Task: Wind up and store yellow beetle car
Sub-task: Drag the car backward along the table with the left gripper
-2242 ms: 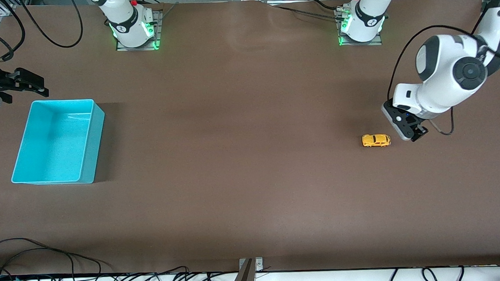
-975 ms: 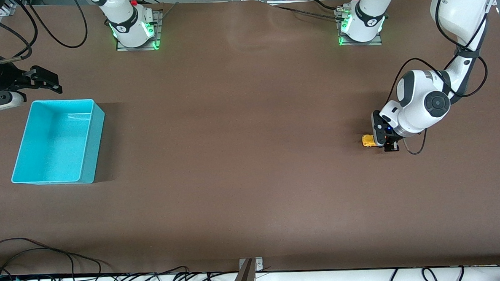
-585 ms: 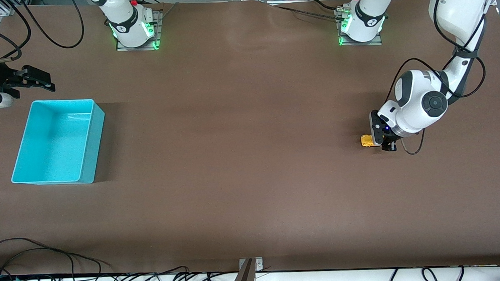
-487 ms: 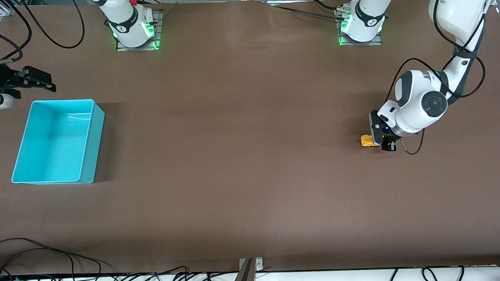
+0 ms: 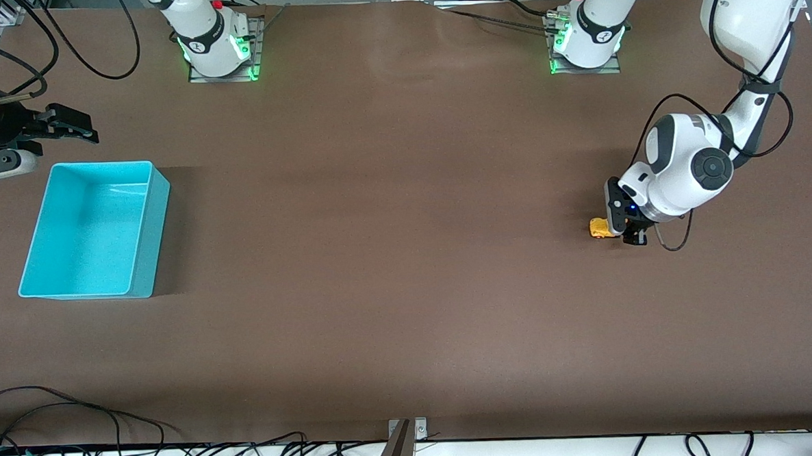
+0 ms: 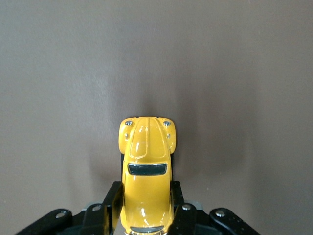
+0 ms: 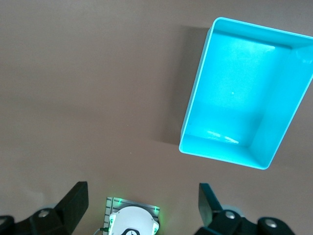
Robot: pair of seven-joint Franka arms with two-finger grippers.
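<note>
While the left gripper (image 5: 618, 232) stands at the right of the front view, its jaws are clamped on the flanks of the yellow beetle car (image 6: 145, 174), rear half between them, long axis running straight out from the wrist, wheels apparently on the table (image 5: 407, 255). The right gripper (image 7: 142, 200) waits wide open and empty near the turquoise bin (image 5: 142, 232) at far left.

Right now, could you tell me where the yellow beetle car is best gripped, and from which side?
Across its flat flanks at the rear half, from above. The left gripper already pinches the yellow beetle car there on the table; its rounded roof and hood look likelier to slip.
</note>
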